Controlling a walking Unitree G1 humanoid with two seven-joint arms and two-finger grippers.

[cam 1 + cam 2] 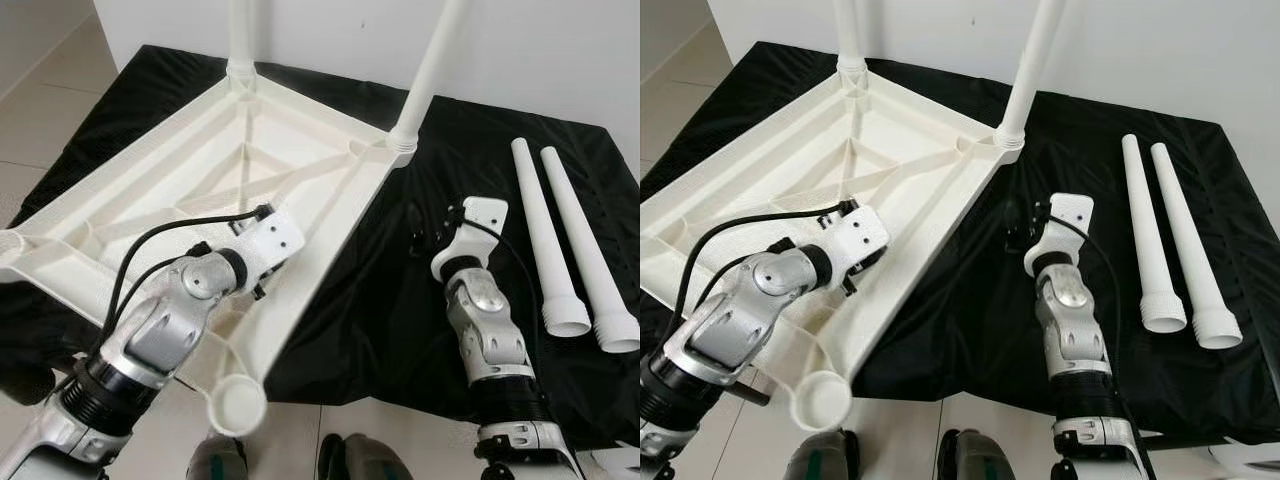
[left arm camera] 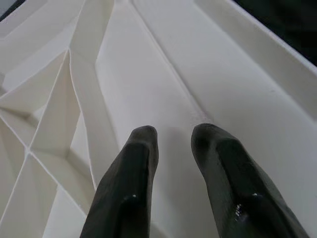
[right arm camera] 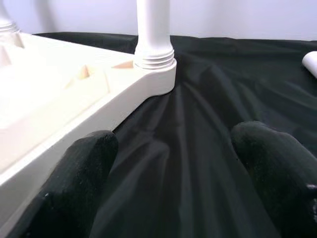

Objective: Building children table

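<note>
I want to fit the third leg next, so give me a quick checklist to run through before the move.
1. Tabletop lying upside down on the black cloth: ok.
2. Two legs standing in the far corner sockets, one and the other: ok.
3. Two loose legs lying on the cloth to the robot's right: ok.
4. Near corner socket with nothing in it: ok.
5. Right tool open, holding nothing, over the cloth beside the tabletop's edge: ok.
6. Left tool over the tabletop's ribbed underside, bracing it: cannot tell.
</note>
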